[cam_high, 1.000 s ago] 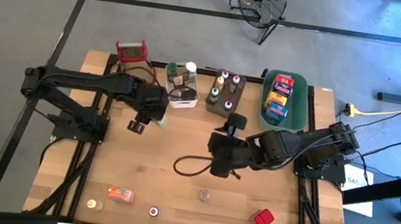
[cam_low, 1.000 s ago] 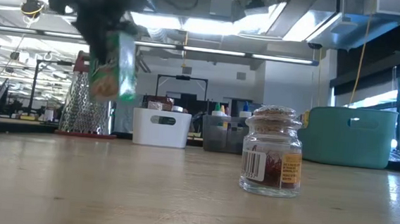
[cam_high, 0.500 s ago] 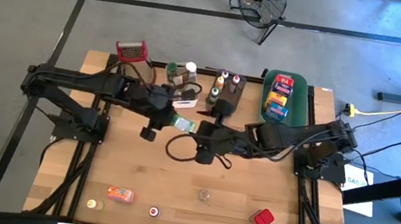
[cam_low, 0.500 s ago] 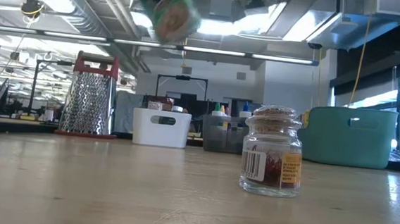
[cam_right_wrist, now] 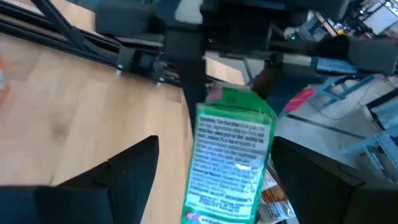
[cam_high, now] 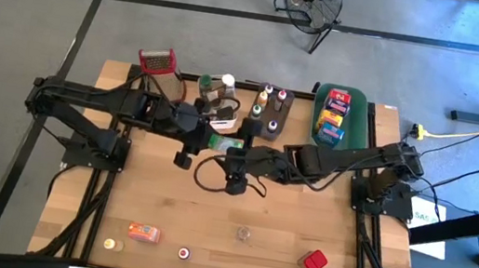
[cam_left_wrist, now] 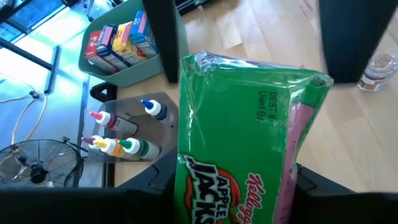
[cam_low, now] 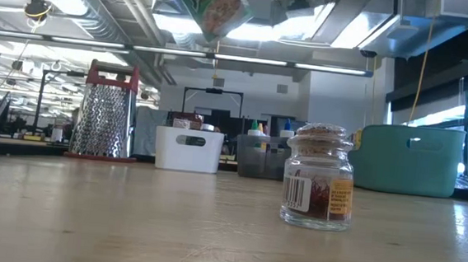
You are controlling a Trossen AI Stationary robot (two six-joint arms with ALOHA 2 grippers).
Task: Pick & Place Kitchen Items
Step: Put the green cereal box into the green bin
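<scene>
We see the left hand pinching a green Apple Jacks cereal box in the air above mid-bench, and the right hand just beside it, fingers spread on either side of the box's far end. In our judgement the risk is a fumbled handover: if the left hand lets go before the right has closed squarely, the box could tilt between those wide fingers and drop to the bench below. The two hands could also knock together.
</scene>
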